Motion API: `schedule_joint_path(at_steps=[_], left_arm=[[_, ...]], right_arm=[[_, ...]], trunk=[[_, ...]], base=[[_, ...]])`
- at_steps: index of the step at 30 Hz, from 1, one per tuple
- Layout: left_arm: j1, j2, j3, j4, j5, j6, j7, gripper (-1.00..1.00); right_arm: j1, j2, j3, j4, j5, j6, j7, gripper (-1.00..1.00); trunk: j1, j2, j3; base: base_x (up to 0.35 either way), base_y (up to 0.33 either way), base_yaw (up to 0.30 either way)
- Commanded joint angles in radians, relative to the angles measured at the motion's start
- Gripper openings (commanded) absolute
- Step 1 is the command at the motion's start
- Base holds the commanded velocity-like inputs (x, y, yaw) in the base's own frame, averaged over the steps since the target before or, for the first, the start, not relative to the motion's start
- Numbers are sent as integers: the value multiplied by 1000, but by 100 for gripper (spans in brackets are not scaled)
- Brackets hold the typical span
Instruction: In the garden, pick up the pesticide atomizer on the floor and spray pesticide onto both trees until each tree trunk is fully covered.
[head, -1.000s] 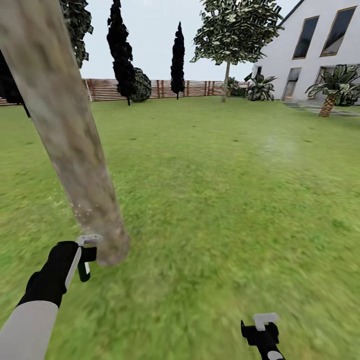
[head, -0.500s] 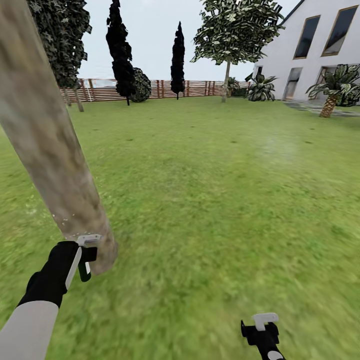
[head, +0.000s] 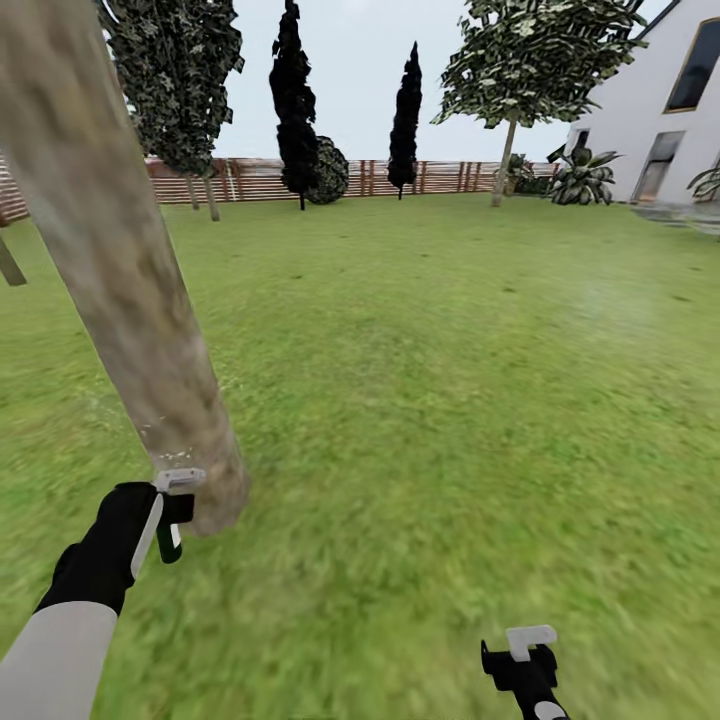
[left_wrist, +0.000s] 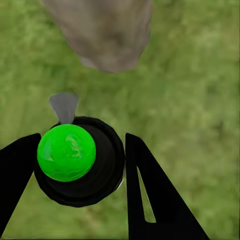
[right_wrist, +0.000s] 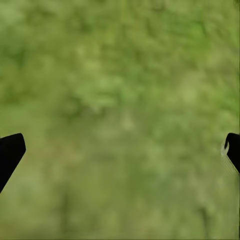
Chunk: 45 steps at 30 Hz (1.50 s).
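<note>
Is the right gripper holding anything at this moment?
No. In the right wrist view the right gripper has its fingers spread wide at the frame edges, with nothing but blurred lawn between them.

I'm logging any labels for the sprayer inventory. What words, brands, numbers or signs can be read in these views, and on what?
None: no readable text in any view.
The pesticide atomizer between the left gripper fingers shows a plain green top and black body, no label.
The tree trunk, fence and house wall carry no writing.
</note>
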Motion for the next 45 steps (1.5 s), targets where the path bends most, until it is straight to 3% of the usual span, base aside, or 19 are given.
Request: schedule_joint_path(at_steps=[1,9,12,15,16,18,19,20,21,24,26,29,31,32,45], left_arm=[[-1,-3,1,0,-9,5,-6,-100],[-27,-7,4,1,-9,6,-11,-100],[-121,-24,-1,12,-10,8,-10,-100],[-162,-41,-22,18,-13,14,-10,-100],[-169,-20,-28,19,-18,16,-11,-100],[-167,47,-29,20,-13,18,-13,-100],[-162,70,-33,20,-11,17,-15,-100],[-160,75,-36,20,-11,16,-15,-100],[-158,68,-42,20,-10,14,-16,-100],[-161,12,-90,20,-10,16,-15,-100],[-169,4,-98,20,-9,16,-15,-100],[-159,33,-89,21,-14,12,-15,-100],[-155,94,-91,21,-9,11,-20,-100],[-154,99,-94,20,-9,10,-23,-100],[-158,98,-95,16,-8,10,-25,-100]], right_arm=[[0,0,9,-1,-9,-2,-3,100],[0,-2,7,-1,-9,-2,-3,100],[0,-2,7,0,-9,-2,-3,100],[0,-5,7,1,-8,-2,-3,100],[0,-7,7,1,-8,-2,-3,100],[0,-8,7,1,-8,-2,-3,100],[0,-8,7,1,-8,-2,-4,100],[0,-8,7,1,-8,-2,-3,100],[0,-8,7,1,-8,-2,-3,100],[0,-8,7,1,-8,-2,-3,100],[0,-8,7,1,-8,-2,-4,100],[0,-8,7,1,-8,-2,-3,100],[0,-8,7,1,-8,-2,-3,100],[0,-8,7,1,-8,-2,-3,100],[0,-6,7,-1,-8,-2,-3,100]], trunk=[[0,0,-1],[0,0,-1],[0,0,-1],[0,0,-1],[0,0,-1],[0,0,-1],[0,0,-1],[0,0,-1],[0,0,-1],[0,0,-1],[0,0,-1],[0,0,-1],[0,0,-1],[0,0,-1],[0,0,-1]], base=[[-133,-222,277],[-22,-26,272],[0,0,89],[0,0,8],[0,0,0],[0,0,0],[0,0,0],[0,0,0],[0,0,0],[0,0,0],[0,0,0],[0,0,0],[0,0,0],[0,0,0],[109,-198,0]])
